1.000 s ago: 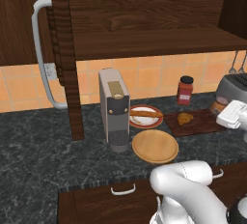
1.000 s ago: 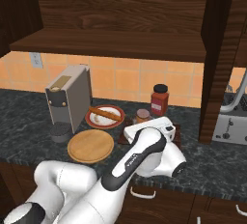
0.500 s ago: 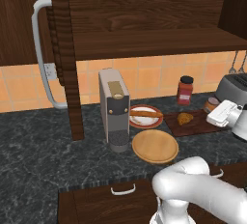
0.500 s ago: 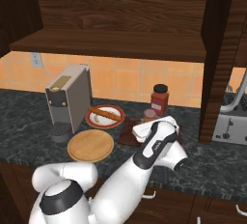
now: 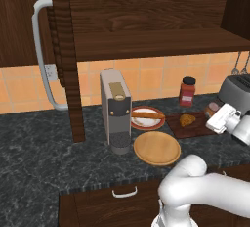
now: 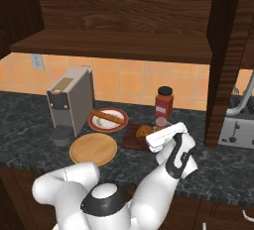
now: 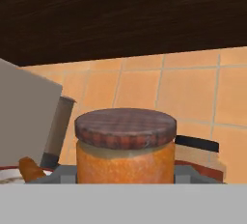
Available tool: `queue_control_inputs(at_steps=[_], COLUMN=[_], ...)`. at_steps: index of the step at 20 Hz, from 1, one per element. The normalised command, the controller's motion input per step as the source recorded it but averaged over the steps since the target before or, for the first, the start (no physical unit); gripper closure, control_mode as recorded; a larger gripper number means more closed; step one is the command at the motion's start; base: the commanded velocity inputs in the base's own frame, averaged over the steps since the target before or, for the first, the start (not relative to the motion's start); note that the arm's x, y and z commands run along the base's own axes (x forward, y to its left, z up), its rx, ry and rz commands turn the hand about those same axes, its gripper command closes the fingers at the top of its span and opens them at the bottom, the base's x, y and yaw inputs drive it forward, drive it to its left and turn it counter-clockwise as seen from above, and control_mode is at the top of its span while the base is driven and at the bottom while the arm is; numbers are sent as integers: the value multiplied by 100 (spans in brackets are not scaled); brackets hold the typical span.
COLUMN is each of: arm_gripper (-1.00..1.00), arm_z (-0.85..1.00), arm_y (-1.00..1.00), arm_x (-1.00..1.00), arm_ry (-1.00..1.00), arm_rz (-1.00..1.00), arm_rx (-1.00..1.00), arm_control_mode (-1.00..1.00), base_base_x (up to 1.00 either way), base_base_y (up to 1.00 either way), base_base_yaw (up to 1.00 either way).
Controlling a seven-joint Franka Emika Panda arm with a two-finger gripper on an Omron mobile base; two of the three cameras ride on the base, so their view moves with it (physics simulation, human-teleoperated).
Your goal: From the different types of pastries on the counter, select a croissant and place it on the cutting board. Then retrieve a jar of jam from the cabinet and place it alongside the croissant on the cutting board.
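Observation:
My gripper (image 7: 125, 175) is shut on the jar of jam (image 7: 125, 146), an orange jar with a brownish lid, right in front of the hand camera. In the left base view the gripper (image 5: 216, 115) holds the jar of jam (image 5: 212, 107) just above the right end of the cutting board (image 5: 175, 124). The croissant (image 5: 186, 120) lies on that board, left of the jar. In the right base view the croissant (image 6: 144, 131) sits on the cutting board (image 6: 130, 139), with the gripper (image 6: 159, 128) close on its right. The cabinet (image 5: 146, 40) hangs open above.
A red-rimmed plate (image 5: 139, 123) carries the stick pastry (image 5: 148, 115). In front of it lies a round wooden plate (image 5: 156, 147). A coffee machine (image 5: 116, 108) stands to the left, a red bottle (image 5: 187, 91) behind the board and a toaster (image 5: 236, 90) at the right. The cabinet door handle (image 5: 41, 55) juts out at the left.
The hand with the jar has drifted a little left and down, towards the board's right end. The arm's elbow has swung round. Nothing on the counter has moved.

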Motion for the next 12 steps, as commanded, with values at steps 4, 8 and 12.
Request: queue_control_inputs(at_steps=[4, 8, 12], arm_gripper=[100, 100, 100], arm_z=[-31, -10, -6], arm_y=[-14, -13, -23], arm_x=[39, 51, 11], arm_ry=[-16, -5, 1], arm_rz=[0, 0, 0], arm_rx=[-3, 0, 1], arm_control_mode=[-100, -100, -100], base_base_x=[0, 0, 0], base_base_y=[0, 0, 0], base_base_yaw=[0, 0, 0])
